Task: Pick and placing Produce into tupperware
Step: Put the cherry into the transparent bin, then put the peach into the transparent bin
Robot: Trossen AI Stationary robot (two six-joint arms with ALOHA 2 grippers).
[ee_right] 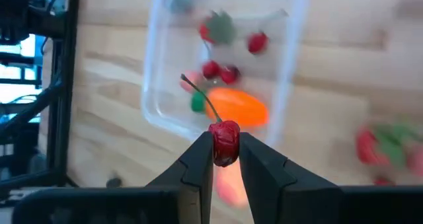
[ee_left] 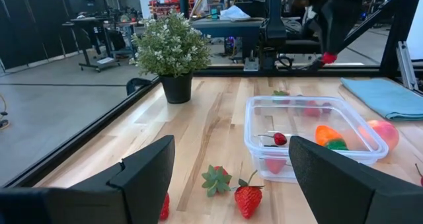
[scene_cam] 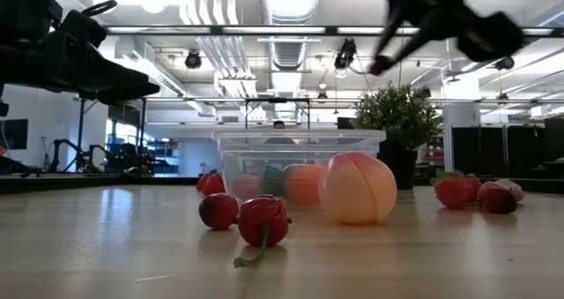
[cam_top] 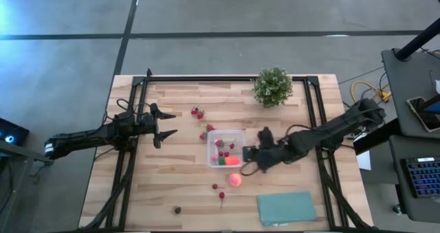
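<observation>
A small red cherry point(ee_right: 225, 143) with a thin stem is pinched between the right gripper's point(ee_right: 226, 159) fingertips, its jaws closed tight on the fruit. The gripper hangs above the table, just beside the clear tupperware point(cam_top: 238, 134) near the table's middle. Inside the tub lie an orange piece with a green end point(ee_right: 232, 108), a strawberry and a few more cherries. A peach point(cam_top: 236, 180) sits just outside it, toward the teal cloth point(cam_top: 287, 208), with loose cherries nearby and strawberries point(cam_top: 198, 113) on the tub's other side. The left gripper point(cam_top: 165, 125) waits well apart, jaws spread wide and empty. A potted plant point(cam_top: 273, 86) stands at the table's far edge.
</observation>
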